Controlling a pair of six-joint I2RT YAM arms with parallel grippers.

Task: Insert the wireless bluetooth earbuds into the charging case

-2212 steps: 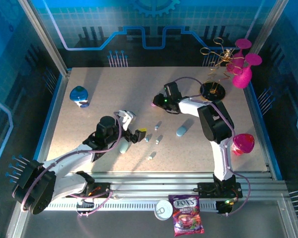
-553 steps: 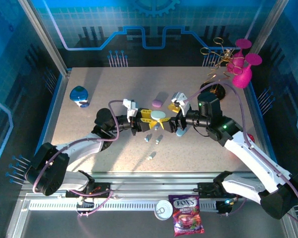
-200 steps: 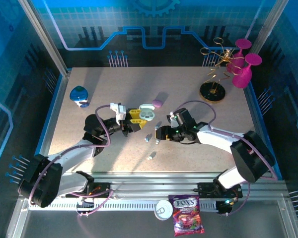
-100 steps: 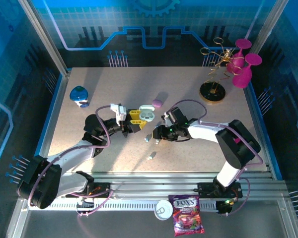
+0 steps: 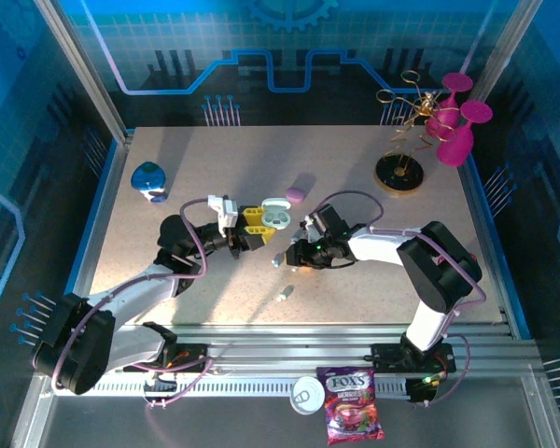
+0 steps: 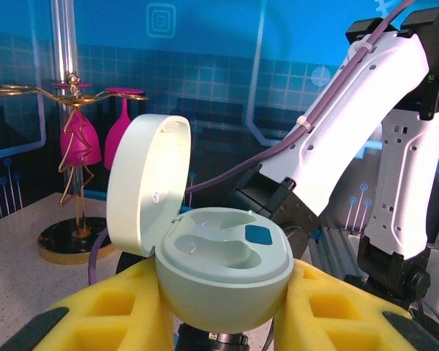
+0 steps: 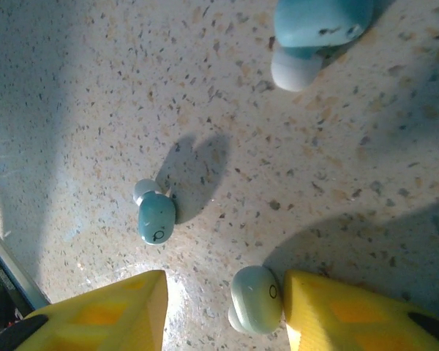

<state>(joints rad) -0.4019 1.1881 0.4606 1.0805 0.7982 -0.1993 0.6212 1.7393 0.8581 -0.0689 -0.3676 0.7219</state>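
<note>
My left gripper (image 5: 259,227) is shut on the pale mint charging case (image 5: 277,214), holding it above the table. In the left wrist view the case (image 6: 223,272) sits between the yellow fingers (image 6: 95,311) with its lid (image 6: 143,189) up and both wells empty. My right gripper (image 5: 294,254) is down at the table, open. A pale mint earbud (image 7: 256,298) lies between its fingers, touching the right finger (image 7: 351,314), with a gap to the left one. A teal earbud (image 7: 156,216) lies just ahead, another (image 7: 314,29) farther off. More earbuds (image 5: 284,294) lie nearby.
A purple case (image 5: 295,194) lies behind the grippers and a blue case (image 5: 149,180) at far left. A gold stand (image 5: 399,173) with pink glasses (image 5: 455,140) is at back right. A candy bag (image 5: 353,416) lies off the front edge.
My right gripper has moved well across the table and its jaws have widened around the pale mint earbud. The left gripper has closed on the case and lifted it.
</note>
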